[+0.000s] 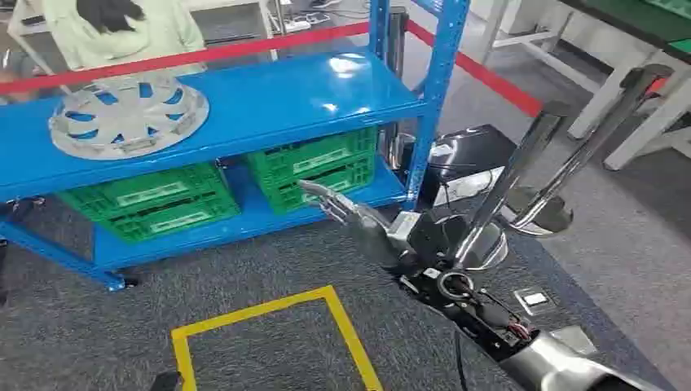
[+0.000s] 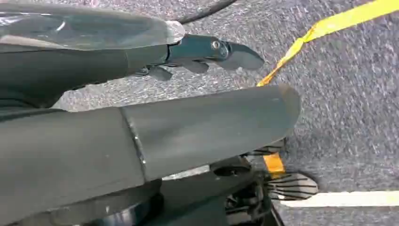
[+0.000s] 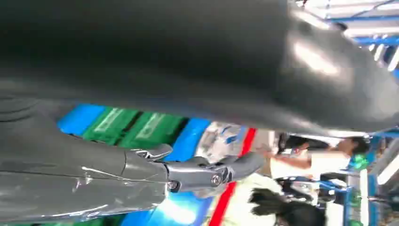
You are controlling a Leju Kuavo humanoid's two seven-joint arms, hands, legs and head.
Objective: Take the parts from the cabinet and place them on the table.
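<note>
1. Right hand reached forward with its fingers stretched flat and apart, gripping nothing, just short of the front edge of the blue cabinet's lower shelf
2. Part to fetch, a silver hubcap, lay flat on the upper shelf towards its left end, so it sat up and well to the left of that hand
3. Left hand hung over the grey carpet beside the yellow tape, fingers loosely extended with nothing in them; I judged the right hand the nearer of the two
4. Two stacks of green crates stood on the lower shelf straight ahead of the fingers
5. Hubcap's round shape gave no long axis to line up on
6. A person in a pale top stood behind the cabinet, cut off by the frame; the table could not be picked out for certain
</note>
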